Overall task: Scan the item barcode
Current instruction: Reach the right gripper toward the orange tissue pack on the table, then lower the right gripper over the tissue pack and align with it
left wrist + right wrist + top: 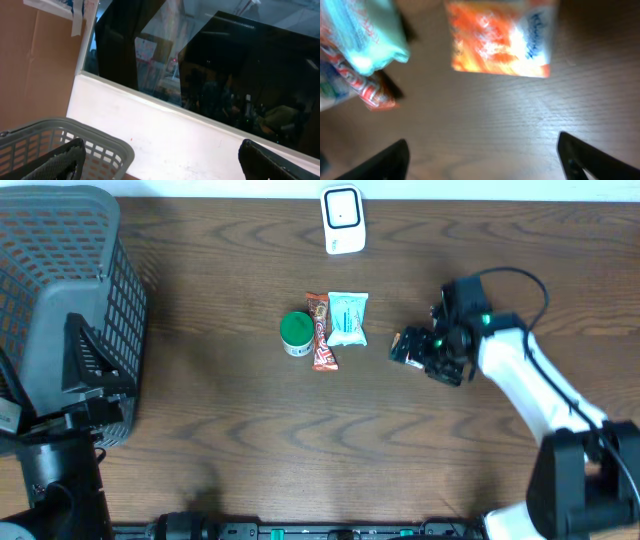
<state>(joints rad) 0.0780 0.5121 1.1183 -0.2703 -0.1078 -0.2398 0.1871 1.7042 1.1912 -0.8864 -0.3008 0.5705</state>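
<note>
The white barcode scanner (342, 220) stands at the table's far edge. Mid-table lie a green round tin (295, 332), a red snack bar (321, 332) and a light blue packet (348, 318). In the right wrist view, an orange-and-white packet (500, 37) lies flat on the wood just ahead of my right gripper (482, 150), which is open with nothing between its fingers. From overhead, my right gripper (408, 348) hovers just right of the three items. My left gripper (160, 150) is open and empty, raised by the basket (100, 142).
A grey mesh basket (60, 290) fills the table's left end, with my left arm (60, 470) beside it at the front. The blue packet (365, 35) and the red bar (370, 92) sit at the left of the right wrist view.
</note>
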